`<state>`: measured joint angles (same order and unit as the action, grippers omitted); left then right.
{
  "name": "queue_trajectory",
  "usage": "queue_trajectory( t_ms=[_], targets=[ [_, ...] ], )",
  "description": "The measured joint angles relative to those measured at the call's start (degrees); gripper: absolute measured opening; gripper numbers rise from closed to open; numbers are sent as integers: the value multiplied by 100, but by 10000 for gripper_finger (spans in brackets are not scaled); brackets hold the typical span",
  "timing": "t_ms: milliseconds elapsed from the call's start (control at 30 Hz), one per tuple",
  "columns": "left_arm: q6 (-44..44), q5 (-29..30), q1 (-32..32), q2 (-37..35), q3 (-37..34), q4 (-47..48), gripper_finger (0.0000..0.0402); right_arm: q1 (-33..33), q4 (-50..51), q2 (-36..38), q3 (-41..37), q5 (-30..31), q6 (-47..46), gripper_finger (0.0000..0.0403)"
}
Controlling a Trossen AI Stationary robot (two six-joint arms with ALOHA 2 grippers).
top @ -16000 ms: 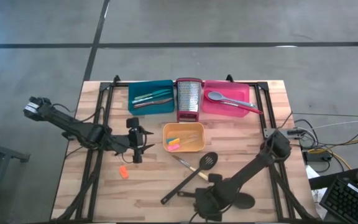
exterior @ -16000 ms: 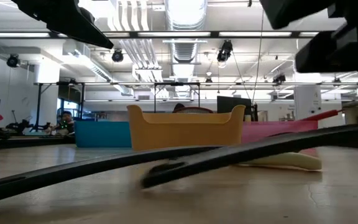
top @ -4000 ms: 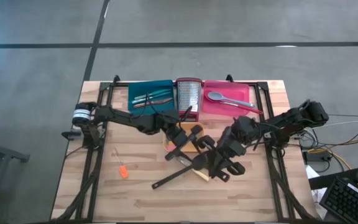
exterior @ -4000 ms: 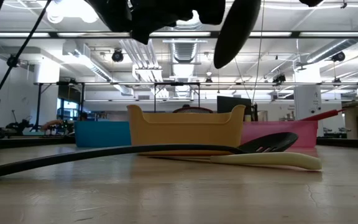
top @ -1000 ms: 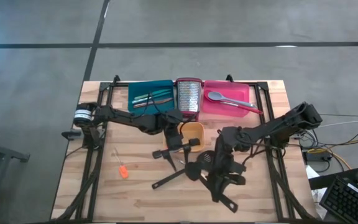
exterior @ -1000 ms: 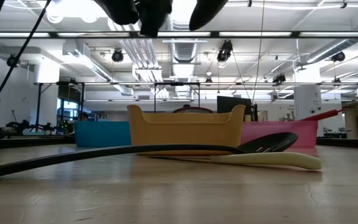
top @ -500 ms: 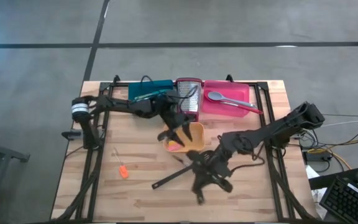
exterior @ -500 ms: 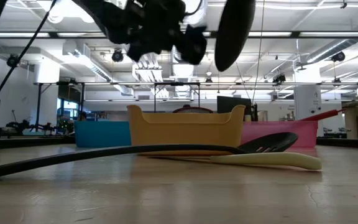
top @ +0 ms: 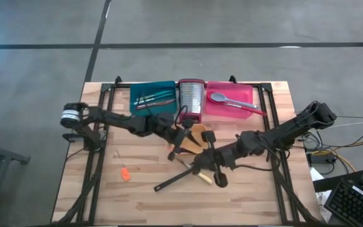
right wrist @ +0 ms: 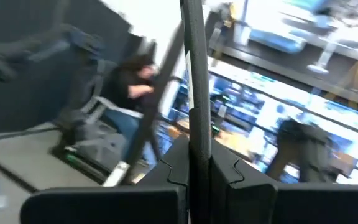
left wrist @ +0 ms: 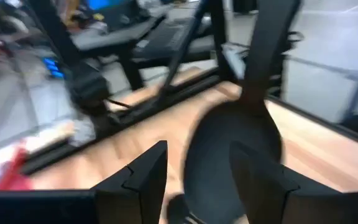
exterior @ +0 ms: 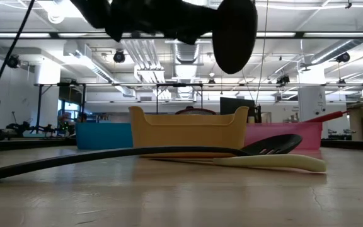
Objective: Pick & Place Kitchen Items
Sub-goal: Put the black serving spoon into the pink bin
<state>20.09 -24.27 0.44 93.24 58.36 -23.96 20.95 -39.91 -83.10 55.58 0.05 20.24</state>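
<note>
My right gripper (top: 205,162) is shut on a long black spoon, lifted over the table's middle. The spoon's bowl (exterior: 235,31) hangs above the orange tray (exterior: 188,129). My left gripper (top: 183,144) is open beside it. In the left wrist view its fingers (left wrist: 138,180) stand on either side of the spoon's bowl (left wrist: 229,155); I cannot tell whether they touch it. A black slotted spatula (exterior: 276,144) lies flat on the table, its handle (top: 172,181) toward the near left. A cream-handled tool (exterior: 276,162) lies beside it. My right gripper pinches the black spoon's thin handle (right wrist: 194,124) between its two fingers. The handle runs on past the fingertips. The spoon is lifted clear of the table, with its bowl over the orange tray.
At the far edge stand a teal tray (top: 151,98) with thin tools, a steel grater (top: 191,101), and a pink tray (top: 230,99) holding a grey spoon. A small orange piece (top: 125,173) lies at the near left. A seated person shows beyond the table (right wrist: 135,81).
My right gripper has gone from the table's near side toward the orange tray and turned, carrying the black spoon. The spoon has swung about, and its bowl now hangs higher over the tray. My left gripper went toward the far edge, then back over the tray.
</note>
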Motion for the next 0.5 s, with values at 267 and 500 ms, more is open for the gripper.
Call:
queue_trajectory(
  t_ms=[267, 500],
  targets=[
    [133, 423, -377, -57, 140, -6, 176, 6, -159, 29, -147, 499, 140, 11],
    [62, 612, -395, -123, 140, 1, 176, 27, -161, 87, -180, 892, 216, 11]
  ],
)
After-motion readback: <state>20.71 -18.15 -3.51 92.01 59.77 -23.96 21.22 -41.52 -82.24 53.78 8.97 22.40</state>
